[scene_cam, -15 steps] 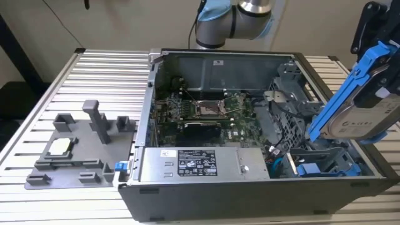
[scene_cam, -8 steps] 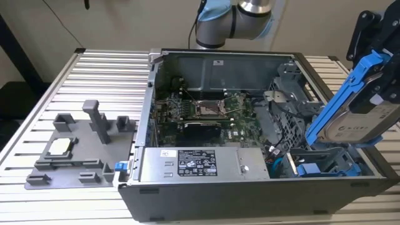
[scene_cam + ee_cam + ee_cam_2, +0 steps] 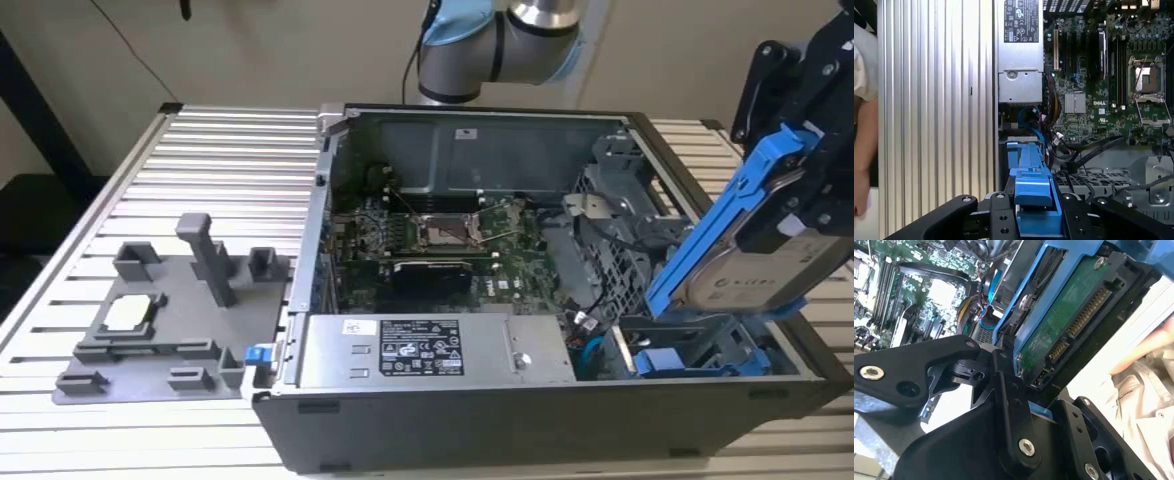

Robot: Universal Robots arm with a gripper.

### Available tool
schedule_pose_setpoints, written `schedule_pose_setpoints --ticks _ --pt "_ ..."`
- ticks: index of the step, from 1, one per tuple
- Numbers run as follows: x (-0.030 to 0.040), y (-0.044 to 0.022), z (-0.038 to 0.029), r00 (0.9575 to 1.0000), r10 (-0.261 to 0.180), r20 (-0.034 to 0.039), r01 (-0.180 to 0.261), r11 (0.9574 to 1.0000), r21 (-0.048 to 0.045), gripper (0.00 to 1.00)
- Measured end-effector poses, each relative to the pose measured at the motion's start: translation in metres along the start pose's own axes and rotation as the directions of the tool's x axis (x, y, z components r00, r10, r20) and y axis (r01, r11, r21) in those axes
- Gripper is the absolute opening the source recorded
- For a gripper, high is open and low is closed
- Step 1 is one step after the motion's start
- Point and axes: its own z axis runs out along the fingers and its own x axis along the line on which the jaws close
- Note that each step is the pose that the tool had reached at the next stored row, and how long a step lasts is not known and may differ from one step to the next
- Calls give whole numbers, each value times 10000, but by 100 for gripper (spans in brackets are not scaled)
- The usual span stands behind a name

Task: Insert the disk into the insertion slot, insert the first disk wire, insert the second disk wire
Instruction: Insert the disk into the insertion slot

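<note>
Over the open case [image 3: 441,425], gripper [image 3: 801,215] clamped on the disk [image 3: 738,272], long axis steep, lower end toward it.

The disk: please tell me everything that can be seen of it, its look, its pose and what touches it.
The disk is a flat silver-grey metal drive with a pale label, clipped in a bright blue plastic frame. The second wrist view shows its green circuit board and connectors. The gripper clamps its upper end, holding it steeply tilted, lower end down over the insertion slot at the exterior view's right. Whether it touches the slot is unclear.
</note>
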Motion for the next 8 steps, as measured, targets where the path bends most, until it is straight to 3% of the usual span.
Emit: schedule_pose_setpoints --ticks 8 --pt "-3 -6 100 10000 0 2 0 10000 -3 33"
